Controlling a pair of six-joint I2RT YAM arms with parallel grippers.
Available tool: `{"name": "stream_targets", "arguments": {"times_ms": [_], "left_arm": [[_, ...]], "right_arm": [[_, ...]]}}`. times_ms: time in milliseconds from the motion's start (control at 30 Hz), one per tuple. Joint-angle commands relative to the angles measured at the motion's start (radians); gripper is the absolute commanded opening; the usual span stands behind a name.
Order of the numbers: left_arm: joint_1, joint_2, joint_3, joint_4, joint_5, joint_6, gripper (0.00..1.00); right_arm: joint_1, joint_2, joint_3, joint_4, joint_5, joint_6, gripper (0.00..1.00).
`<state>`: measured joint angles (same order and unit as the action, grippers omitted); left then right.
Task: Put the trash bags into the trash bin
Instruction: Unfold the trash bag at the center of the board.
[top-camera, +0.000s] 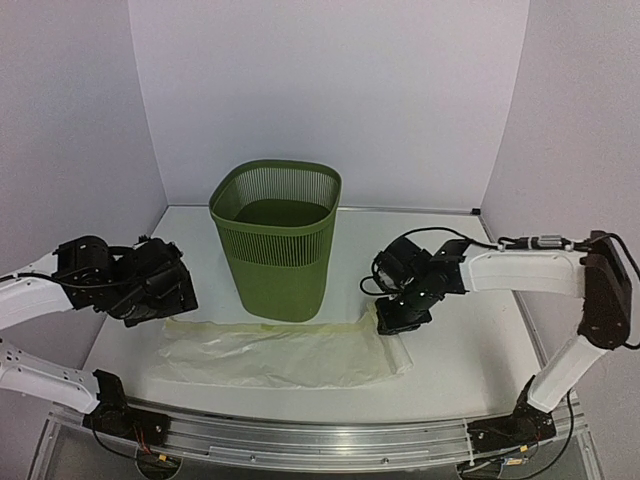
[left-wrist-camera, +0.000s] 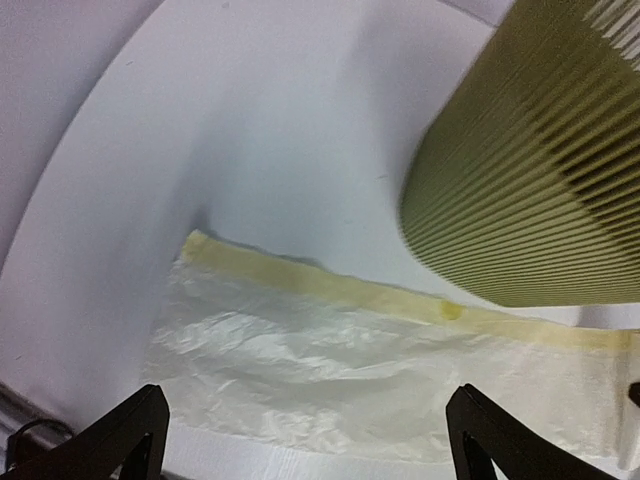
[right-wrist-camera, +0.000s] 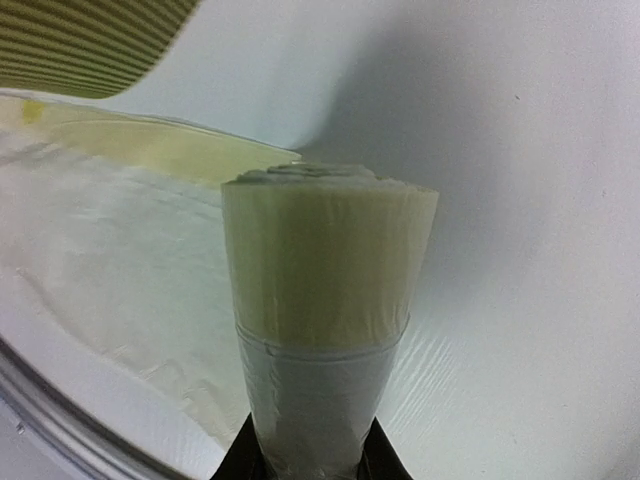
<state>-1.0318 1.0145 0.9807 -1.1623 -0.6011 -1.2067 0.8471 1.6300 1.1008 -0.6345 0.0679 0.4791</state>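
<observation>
The olive-green slatted trash bin stands upright at the table's middle, and its side fills the upper right of the left wrist view. In front of it one of the trash bags lies unrolled and flat, pale and crinkly. At its right end a rolled-up bundle of bags sits between the jaws of my right gripper, which is shut on it. My left gripper hangs open above the bag's left end, holding nothing.
White walls enclose the table on three sides. A metal rail runs along the near edge by the arm bases. The bin's opening shows only its dark inside.
</observation>
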Motion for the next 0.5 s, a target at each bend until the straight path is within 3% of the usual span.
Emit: {"name": "stream_targets", "arguments": {"times_ms": [0, 200, 467], "left_arm": [[0.001, 0.008, 0.04, 0.469, 0.231, 0.506, 0.99], [-0.007, 0.113, -0.045, 0.895, 0.752, 0.826, 0.99], [-0.03, 0.373, 0.015, 1.133, 1.037, 1.028, 1.0]], "right_arm": [[0.001, -0.154, -0.049, 0.024, -0.226, -0.09, 0.0], [-0.002, -0.308, -0.139, 0.026, -0.29, -0.109, 0.0], [-0.003, -0.553, -0.18, 0.041, -0.452, -0.177, 0.0]]}}
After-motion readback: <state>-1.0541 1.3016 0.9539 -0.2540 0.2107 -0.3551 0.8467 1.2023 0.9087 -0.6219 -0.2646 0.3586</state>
